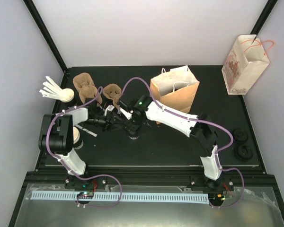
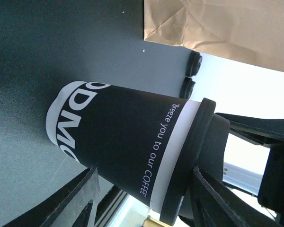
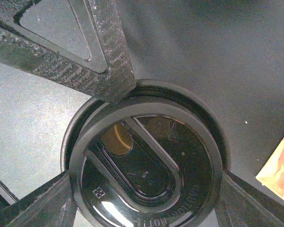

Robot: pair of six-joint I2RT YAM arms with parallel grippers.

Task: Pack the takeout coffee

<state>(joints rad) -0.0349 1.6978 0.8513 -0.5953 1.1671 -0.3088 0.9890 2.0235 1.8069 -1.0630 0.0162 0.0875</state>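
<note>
White walls boxed black mat [image 1: 170, 146]. Brown bag [image 1: 175, 92] stood mouth up, just behind both arms. I saw coffee cup [image 2: 123, 137] upright mid-mat, long axis vertical, base down, lid [image 3: 146, 161] up, well apart from mat edges, near bag. Right gripper [image 3: 146, 179] pinched lid rim from above. Left gripper [image 2: 146, 172] spread beside cup wall, clamping nothing.

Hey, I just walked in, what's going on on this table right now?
Both arms are working on one takeout coffee cup standing on the table. The left gripper has its fingers open on one side of the cup, not gripping it. The right gripper is above it, fingers closed around the black lid on the rim. The brown paper bag stands open behind; the cup isn't in it yet.
</note>
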